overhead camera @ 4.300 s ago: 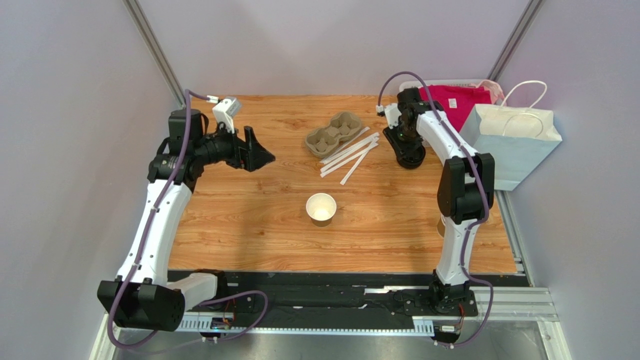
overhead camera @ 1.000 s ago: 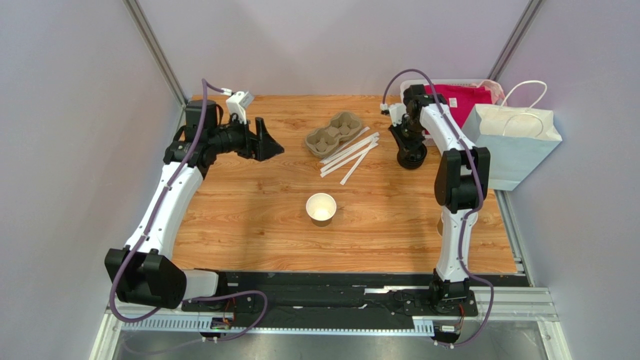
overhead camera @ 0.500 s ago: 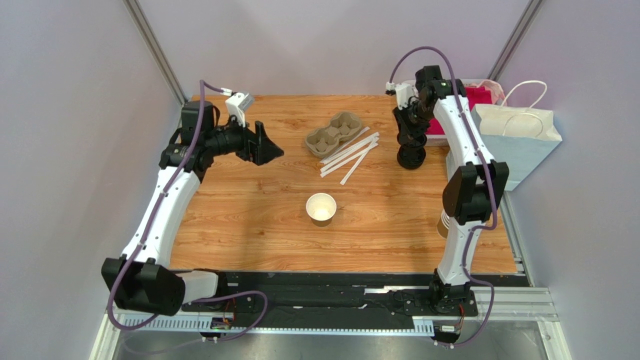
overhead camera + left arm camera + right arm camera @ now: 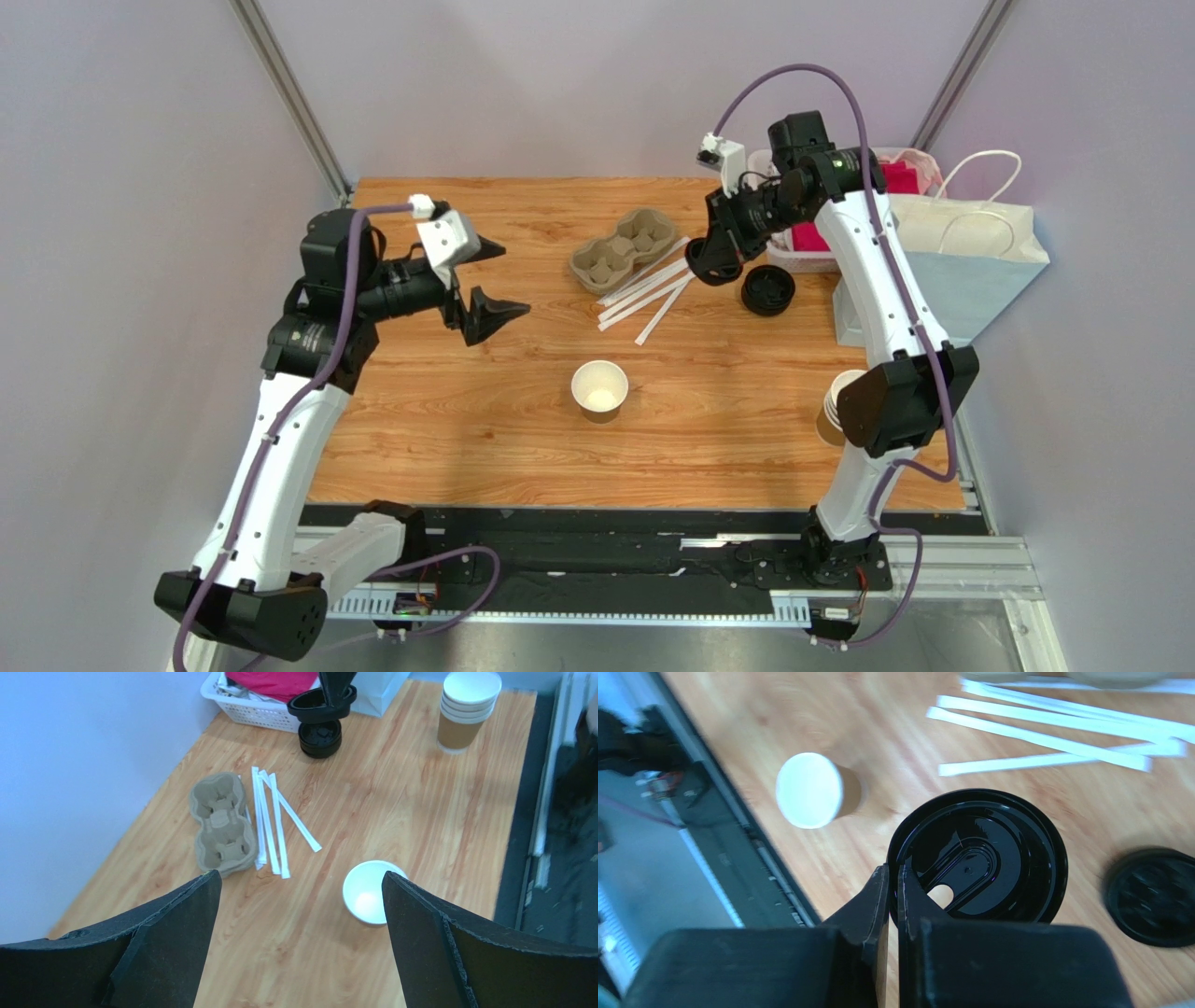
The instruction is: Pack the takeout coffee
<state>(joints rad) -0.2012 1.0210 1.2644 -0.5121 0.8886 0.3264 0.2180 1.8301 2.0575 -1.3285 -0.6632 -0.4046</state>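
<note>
No lidded takeout coffee is in view. A lone lidless brown paper cup (image 4: 601, 388) (image 4: 370, 892) (image 4: 808, 789) stands upright mid-table. My right gripper (image 4: 713, 256) (image 4: 894, 871) is shut on the rim of a black lid (image 4: 980, 857) (image 4: 319, 703), held in the air over the straws' right end, left of the lid stack (image 4: 767, 290) (image 4: 1151, 896). At the table's left, my left gripper (image 4: 494, 284) (image 4: 300, 878) hangs open above the table with nothing between its fingers. The cup lies below, by its right finger.
A cardboard cup carrier (image 4: 624, 249) (image 4: 221, 822) and white wrapped straws (image 4: 652, 287) (image 4: 270, 822) lie at the back middle. A stack of lidless cups (image 4: 842, 406) (image 4: 467, 707) stands at the right edge. A white paper bag (image 4: 968, 259) and a basket (image 4: 842, 175) stand at the back right.
My right gripper has lifted a black lid off the stack and swung it left and up. My left gripper has turned and shifted slightly nearer, still open.
</note>
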